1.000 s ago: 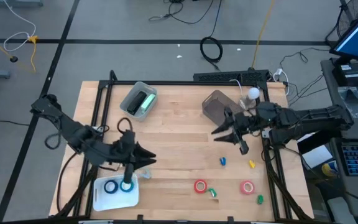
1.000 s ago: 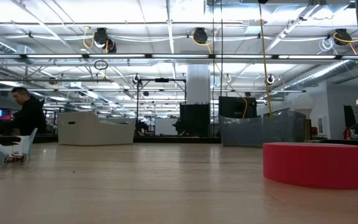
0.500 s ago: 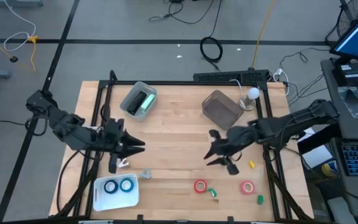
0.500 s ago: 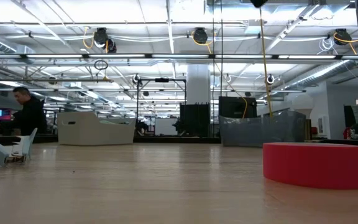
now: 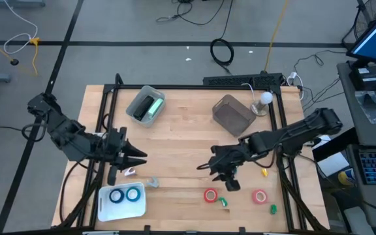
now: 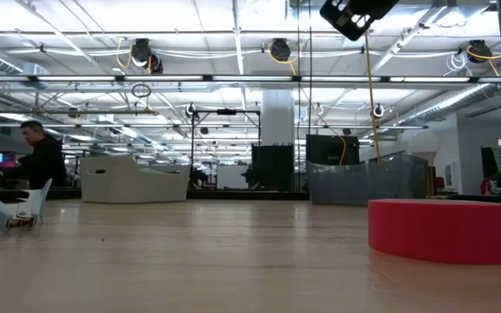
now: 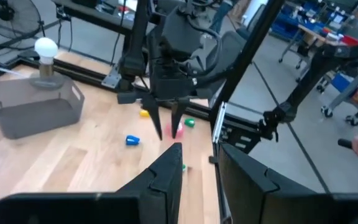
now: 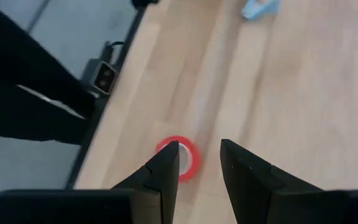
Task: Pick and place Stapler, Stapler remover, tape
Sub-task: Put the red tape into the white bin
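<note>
Right gripper (image 5: 222,175) has swung from beside the grey bin (image 5: 234,112) toward the near edge, now above a red tape roll (image 5: 210,194) on the worktop (image 5: 188,140); fingers part-open, empty, the roll just ahead. Left gripper (image 5: 130,158) waits, parted, farther off; blue rolls (image 5: 125,194) sit in the white tray (image 5: 121,207).

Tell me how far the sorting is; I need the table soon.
Done: two blue tape rolls lie in the white tray. In hand: nothing; the open right gripper hangs above the nearer red roll, and the open left gripper is empty. Left: that roll, the other red roll, the pale stapler removers by the tray and the small coloured pieces, all on the table.
</note>
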You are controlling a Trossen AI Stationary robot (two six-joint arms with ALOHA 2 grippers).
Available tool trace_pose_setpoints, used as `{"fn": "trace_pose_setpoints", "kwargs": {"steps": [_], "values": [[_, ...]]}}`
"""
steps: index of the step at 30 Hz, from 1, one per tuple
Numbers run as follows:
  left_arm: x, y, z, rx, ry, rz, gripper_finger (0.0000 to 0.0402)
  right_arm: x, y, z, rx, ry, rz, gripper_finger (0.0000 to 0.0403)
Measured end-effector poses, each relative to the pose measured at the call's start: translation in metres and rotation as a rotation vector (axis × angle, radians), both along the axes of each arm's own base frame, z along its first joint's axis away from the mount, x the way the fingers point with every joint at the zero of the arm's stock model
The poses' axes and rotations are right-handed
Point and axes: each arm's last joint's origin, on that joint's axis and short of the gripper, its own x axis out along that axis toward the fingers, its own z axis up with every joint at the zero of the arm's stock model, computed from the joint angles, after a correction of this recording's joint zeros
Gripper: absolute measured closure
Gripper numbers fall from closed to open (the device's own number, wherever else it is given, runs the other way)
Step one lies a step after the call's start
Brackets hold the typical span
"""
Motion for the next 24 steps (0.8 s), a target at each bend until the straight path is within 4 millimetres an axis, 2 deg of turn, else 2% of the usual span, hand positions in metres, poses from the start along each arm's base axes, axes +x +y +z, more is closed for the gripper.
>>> {"fn": "trace_pose_setpoints", "kwargs": {"steps": [5,13,17,24], "values": [[-0.003,-0.003,-0.003,0.009,0.023,-0.019,0.0293,0.005,0.006,-0.014,0.036,0.090,-0.010,0.0286],[-0.008,-0.006,-0.003,0.015,0.030,-0.044,0.0293,0.016,0.016,-0.038,0.056,0.189,-0.063,0.0214],[-0.010,-0.008,-0.003,0.016,0.029,-0.060,0.0293,0.022,0.023,-0.057,0.043,0.254,-0.073,0.0182],[-0.012,-0.010,-0.003,0.020,0.036,-0.074,0.0293,0.031,0.025,-0.082,0.016,0.313,-0.081,0.0166]]}}
